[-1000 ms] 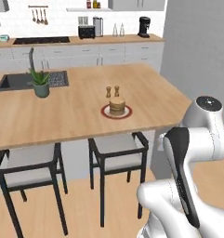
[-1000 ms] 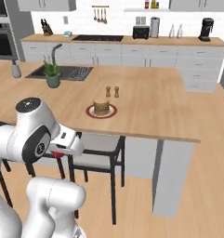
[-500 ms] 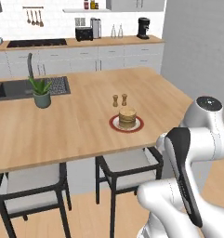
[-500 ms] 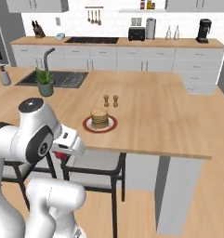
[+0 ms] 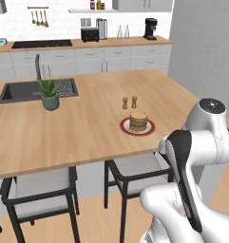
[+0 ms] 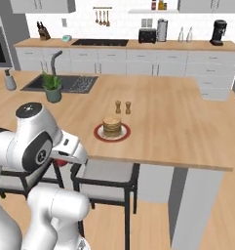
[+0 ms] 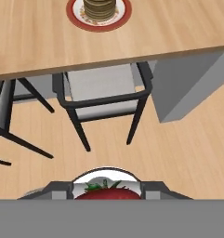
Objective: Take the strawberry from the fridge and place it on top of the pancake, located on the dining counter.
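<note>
Wooden island worktop [image 5: 87, 128] fills the kitchen foreground, the pancake [image 5: 138, 120] on its red-rimmed plate [image 5: 124, 126] near the front edge above a stool [image 7: 104, 100]. Below that edge the hand [image 7: 108, 189] grips the strawberry [image 7: 108, 191]. Carrying step, I judge: next, lift over the stack and release.

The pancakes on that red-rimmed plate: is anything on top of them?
No. The pancakes on the plate are bare on top. The strawberry sits low at the hand, partly hidden.
</note>
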### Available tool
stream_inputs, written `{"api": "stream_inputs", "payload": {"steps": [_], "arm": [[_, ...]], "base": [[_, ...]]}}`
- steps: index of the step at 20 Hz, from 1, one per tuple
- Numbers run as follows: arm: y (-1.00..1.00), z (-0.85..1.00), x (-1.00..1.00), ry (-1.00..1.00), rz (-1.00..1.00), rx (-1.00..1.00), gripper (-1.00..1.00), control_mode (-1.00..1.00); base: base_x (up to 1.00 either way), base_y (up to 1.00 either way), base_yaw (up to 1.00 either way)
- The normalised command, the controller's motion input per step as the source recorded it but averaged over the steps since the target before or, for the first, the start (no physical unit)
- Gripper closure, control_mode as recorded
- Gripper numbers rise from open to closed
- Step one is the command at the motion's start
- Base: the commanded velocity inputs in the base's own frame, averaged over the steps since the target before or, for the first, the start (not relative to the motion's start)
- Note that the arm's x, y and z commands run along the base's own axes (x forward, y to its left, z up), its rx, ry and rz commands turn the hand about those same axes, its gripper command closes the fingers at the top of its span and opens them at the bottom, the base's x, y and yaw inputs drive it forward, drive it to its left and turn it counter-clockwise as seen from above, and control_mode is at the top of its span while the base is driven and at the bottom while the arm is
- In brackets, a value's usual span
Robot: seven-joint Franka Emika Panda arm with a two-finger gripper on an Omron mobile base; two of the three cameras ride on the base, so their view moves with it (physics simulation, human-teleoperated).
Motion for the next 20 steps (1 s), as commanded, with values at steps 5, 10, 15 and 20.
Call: {"api": "stream_inputs", "payload": {"steps": [5, 10, 15, 20], "arm": [[0.00, 0.00, 0.00, 0.00, 0.00, 0.00, 1.00, 1.00], [0.00, 0.00, 0.00, 0.00, 0.00, 0.00, 1.00, 1.00], [0.00, 0.00, 0.00, 0.00, 0.00, 0.00, 1.00, 1.00], [-0.02, 0.01, 0.39, -0.01, 0.02, 0.01, 1.00, -1.00]], "base": [[0.53, -0.14, 0.06], [0.60, 0.00, 0.00], [0.36, 0.00, 0.01], [0.00, 0.00, 0.00]]}}
